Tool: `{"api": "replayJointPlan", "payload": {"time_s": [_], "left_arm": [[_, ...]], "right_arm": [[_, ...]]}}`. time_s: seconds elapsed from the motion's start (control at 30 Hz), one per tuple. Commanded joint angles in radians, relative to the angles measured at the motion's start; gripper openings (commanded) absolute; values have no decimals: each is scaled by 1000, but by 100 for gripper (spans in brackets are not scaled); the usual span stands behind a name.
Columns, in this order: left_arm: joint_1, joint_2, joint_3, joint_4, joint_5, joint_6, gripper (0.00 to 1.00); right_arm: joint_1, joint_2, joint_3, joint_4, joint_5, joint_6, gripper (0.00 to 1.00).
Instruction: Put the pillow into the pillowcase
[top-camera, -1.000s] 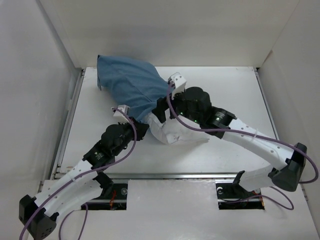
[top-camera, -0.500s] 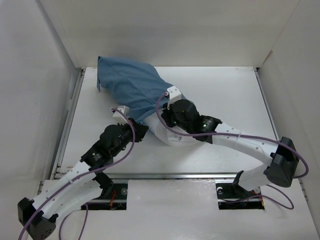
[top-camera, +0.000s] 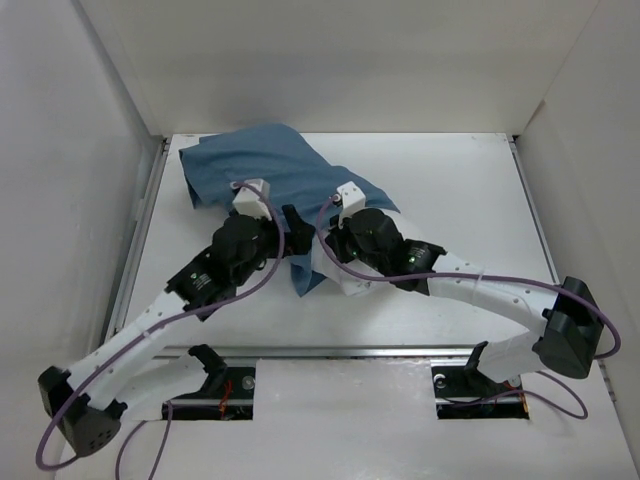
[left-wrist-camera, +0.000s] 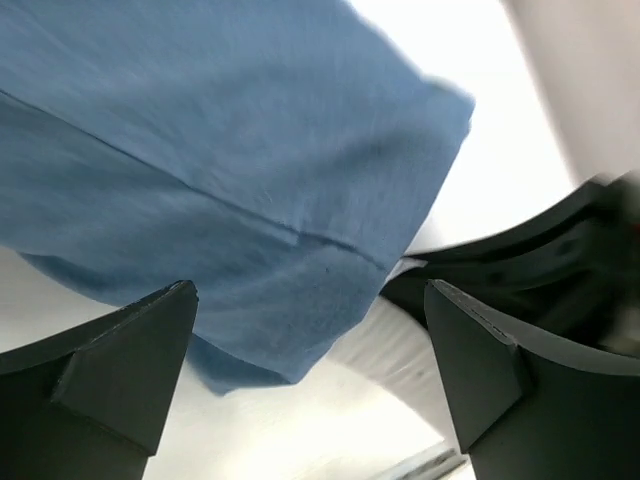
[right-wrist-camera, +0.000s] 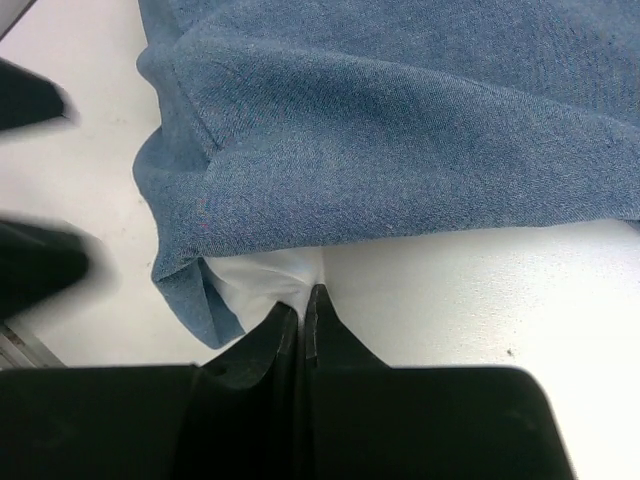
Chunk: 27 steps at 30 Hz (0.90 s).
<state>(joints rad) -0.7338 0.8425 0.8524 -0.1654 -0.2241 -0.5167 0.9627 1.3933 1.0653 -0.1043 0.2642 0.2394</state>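
Note:
The blue pillowcase (top-camera: 265, 170) lies crumpled at the back left of the table and covers most of the white pillow (top-camera: 338, 283), whose near end pokes out of the opening. My right gripper (right-wrist-camera: 302, 295) is shut on a pinch of that white pillow fabric (right-wrist-camera: 262, 280) just below the pillowcase hem (right-wrist-camera: 400, 130). My left gripper (left-wrist-camera: 310, 290) hovers open over the pillowcase's open corner (left-wrist-camera: 250, 150) with nothing between its fingers. In the top view the left gripper (top-camera: 294, 226) and the right gripper (top-camera: 328, 252) sit close together at the pillowcase mouth.
White walls enclose the table (top-camera: 460, 190) at the back and both sides. The right arm (top-camera: 480, 285) stretches across the front right, and its black wrist (left-wrist-camera: 540, 270) crowds the left gripper's right side. A metal rail (top-camera: 340, 352) runs along the near edge.
My left gripper let go, opened wide and moved farther up over the pillowcase. My right gripper shut on the pillow's end. The pillowcase shifted and now covers more of the pillow.

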Motion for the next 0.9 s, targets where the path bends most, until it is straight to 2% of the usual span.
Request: {"api": "replayJointPlan", "payload": {"time_s": [0.0,0.03,0.13,0.17,0.37,0.5,0.63,0.67,0.73,0.77,0.8,0.87], "left_arm": [[-51,96,31,-77,16,78,97],[-71,108,40,-89,-10,89,93],[-142,109,30,-126,-92,60,64],[-142,98,30,-126,-106,46,58],[-165,105,-21,-126,-184,-63,59],[-165,190,-21,-77,-273,-106,57],[-185,277,14,-14,-282,-97,55],[-185,294,14,-14,-282,-88,50],[-194,343,49,-31,-332,-88,31],[-194,355,68,-58,-359,-104,20],[-194,365,85,-87,-386,-149,0],[-203,365,122,-152,-422,-149,0]], "right_arm": [[-7,-42,33,60,-16,8,0],[-7,-42,33,60,-4,18,0],[-7,-33,55,51,20,32,0],[-7,-22,76,51,30,41,0],[-7,4,114,0,32,61,0],[-7,-34,104,0,-13,61,0],[-7,-59,85,0,-40,72,0],[-7,-59,85,0,-40,81,0],[-7,-68,85,0,-40,81,0],[-7,-68,85,0,-31,90,0],[-7,-68,76,0,-17,90,0],[-7,-68,76,0,4,100,0]]}}
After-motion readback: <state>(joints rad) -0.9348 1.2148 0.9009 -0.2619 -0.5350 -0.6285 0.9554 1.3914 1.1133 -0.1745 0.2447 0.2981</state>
